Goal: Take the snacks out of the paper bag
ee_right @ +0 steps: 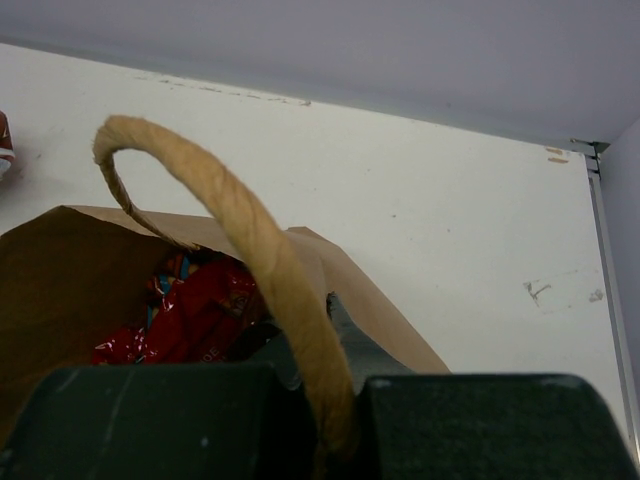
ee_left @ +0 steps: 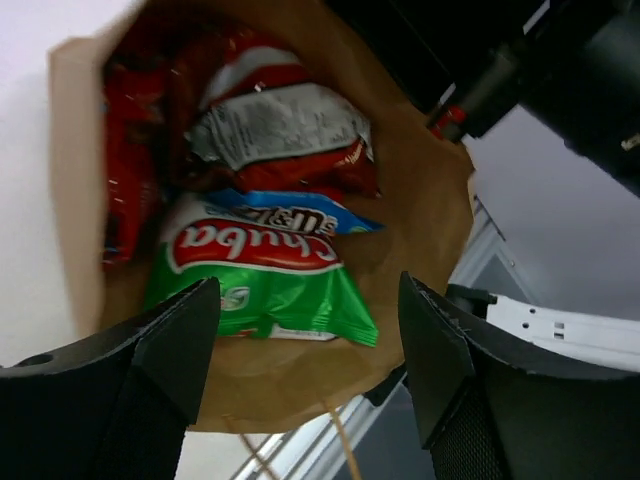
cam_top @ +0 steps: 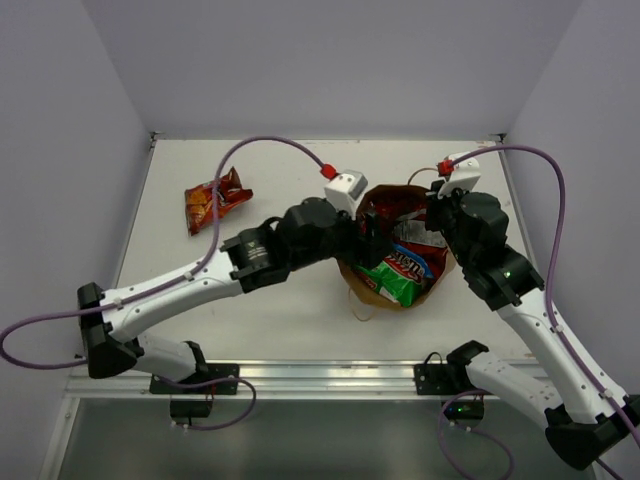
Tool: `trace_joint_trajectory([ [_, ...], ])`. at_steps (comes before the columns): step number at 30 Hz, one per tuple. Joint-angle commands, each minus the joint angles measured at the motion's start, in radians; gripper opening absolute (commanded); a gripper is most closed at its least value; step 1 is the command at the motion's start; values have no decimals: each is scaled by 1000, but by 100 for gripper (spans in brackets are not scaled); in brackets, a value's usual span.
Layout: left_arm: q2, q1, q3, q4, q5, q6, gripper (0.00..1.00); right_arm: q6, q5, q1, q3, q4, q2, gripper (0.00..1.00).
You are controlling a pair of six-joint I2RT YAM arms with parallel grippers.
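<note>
The brown paper bag (cam_top: pixel 428 283) lies open right of centre, with several snacks inside. In the left wrist view I see the green-white chip bag (ee_left: pixel 262 280), a blue bar (ee_left: pixel 300 214) and red chip bags (ee_left: pixel 285 130) inside the paper bag (ee_left: pixel 420 210). One red-orange chip bag (cam_top: pixel 214 198) lies out on the table at the far left. My left gripper (cam_top: pixel 372 232) is open and empty at the bag's mouth, also in its wrist view (ee_left: pixel 305 350). My right gripper (cam_top: pixel 437 212) is shut on the bag's twisted handle (ee_right: pixel 262 255), holding the bag's right rim up.
The white table (cam_top: pixel 290 310) has side walls left, right and behind. An aluminium rail (cam_top: pixel 320 378) runs along the near edge by the arm bases. Purple cables arch over both arms.
</note>
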Motion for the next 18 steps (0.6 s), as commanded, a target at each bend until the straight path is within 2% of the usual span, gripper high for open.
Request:
trace_joint_trajectory([
  [1,97,-86,67,19,-118,-22,74,-7,30,-1,4,-15,-8,1],
  [6,207,-108,79,65,-146,-34,70,-7,18,-1,-8,-16,-19,1],
  [10,318,-99,135,58,-244,-25,70,1,12,-1,-19,-19,-34,1],
  [18,415,-24,144,144,-221,-82,70,10,1,-1,-42,-13,-56,1],
])
